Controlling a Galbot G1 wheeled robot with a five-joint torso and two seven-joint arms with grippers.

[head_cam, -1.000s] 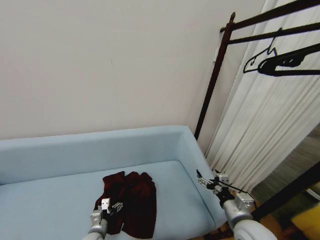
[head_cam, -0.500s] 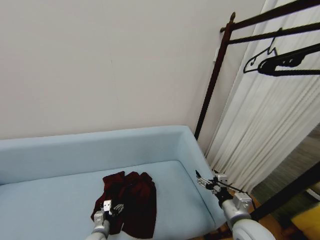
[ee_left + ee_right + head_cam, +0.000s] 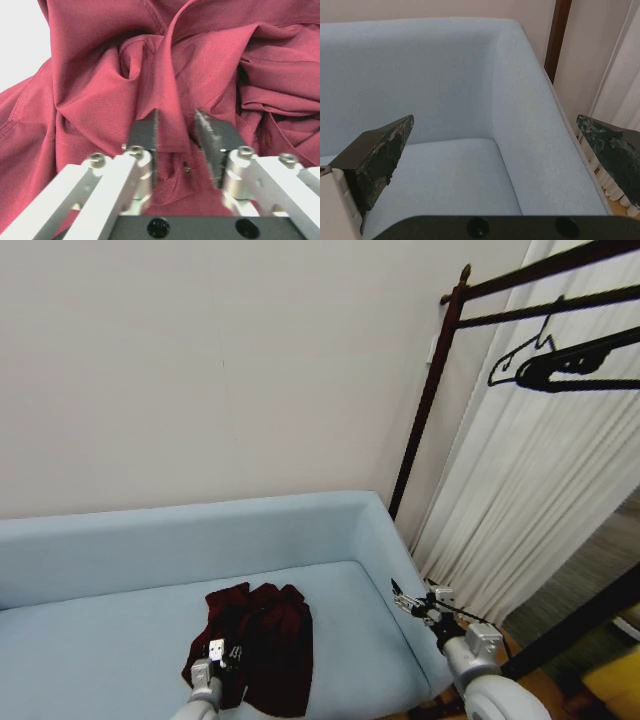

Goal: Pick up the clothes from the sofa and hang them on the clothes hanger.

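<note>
Task barely begun: red clothes (image 3: 268, 638) lay crumpled on sofa (image 3: 130, 540) seat nr its front edge, left gripper (image 3: 176, 142) pinched narrow on a fold w/ nothing lifted yet, right gripper (image 3: 416, 604) gaped wide by sofa's right end, & hanger (image 3: 570, 366) hung bare.

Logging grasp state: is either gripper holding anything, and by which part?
Left gripper straddles a raised fold of the crumpled dark red cloth garment; a clamp cannot be told. Right gripper, open, holds nothing.
</note>
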